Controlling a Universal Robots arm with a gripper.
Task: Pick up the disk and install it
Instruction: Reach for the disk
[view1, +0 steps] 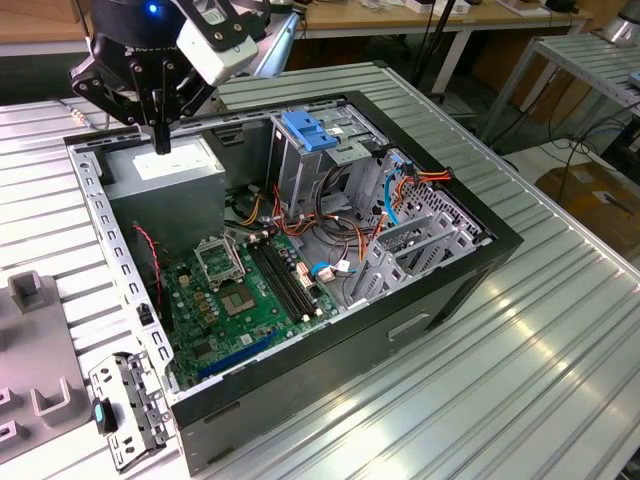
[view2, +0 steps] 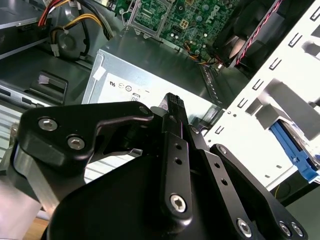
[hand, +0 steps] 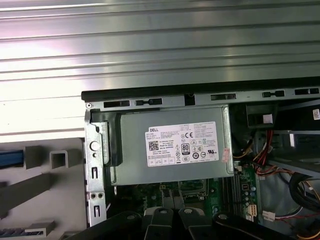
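Most of the disk (view2: 294, 149) is hidden. In the second wrist view a pale perforated case frame (view2: 260, 112) covers all but one corner, a bright blue plastic rail along a sliver of grey metal. In the first wrist view it is cut off at the picture's edge, leaving a thin blue strip (hand: 10, 157) beside the blocky grey pegs of a moulded tray (hand: 55, 160). How the disk sits on that tray is hard to make out. It lies outside the open computer case (view1: 440, 290), past the frame wall. The gripper (view1: 161, 143) hangs inside the case opening, over the boxy grey sheet-metal power supply (view1: 165, 170) with its white label, well apart from the disk. The gripper's black fingers (view2: 173, 107) are pressed together into a single narrow bar, ribbed at the tip, with nothing between them. Its linkage arms are matte black with silver bolt heads. Deeper in the case lies the green motherboard (view1: 240, 300), with bundles of orange, red and yellow wires (view1: 420, 178) near a grey metal cage topped by a blue latch (view1: 305, 130). The case rests on a ribbed aluminium table (view1: 540, 330).
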